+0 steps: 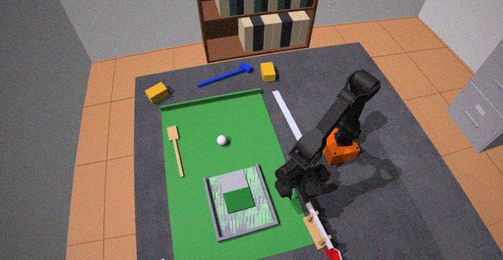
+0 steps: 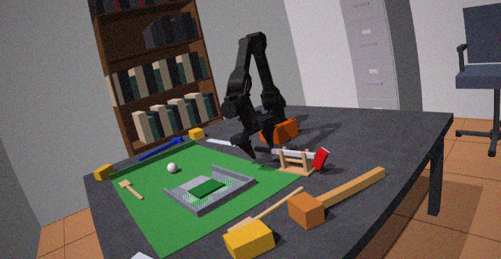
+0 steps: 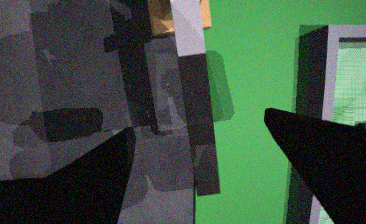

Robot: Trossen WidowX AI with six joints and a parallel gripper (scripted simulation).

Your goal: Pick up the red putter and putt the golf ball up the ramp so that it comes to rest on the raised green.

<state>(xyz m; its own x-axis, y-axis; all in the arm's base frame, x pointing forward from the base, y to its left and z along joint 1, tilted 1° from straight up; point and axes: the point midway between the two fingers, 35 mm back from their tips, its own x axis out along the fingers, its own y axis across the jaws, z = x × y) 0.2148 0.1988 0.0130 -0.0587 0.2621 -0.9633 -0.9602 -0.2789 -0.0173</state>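
Note:
The red putter lies raised on a wooden stand. Its red head is at the far end, its white shaft crosses the stand, and its dark grip points toward the arm. My gripper is open and empty; in the wrist view the dark grip runs between the fingertips without visible contact. The white golf ball rests on the green mat. The grey ramp leads up to the raised green.
Low grey walls surround three sides of the ramp area. A wooden mallet lies on the mat's left side. A blue club lies behind the mat. Yellow blocks and an orange-headed mallet stand around it.

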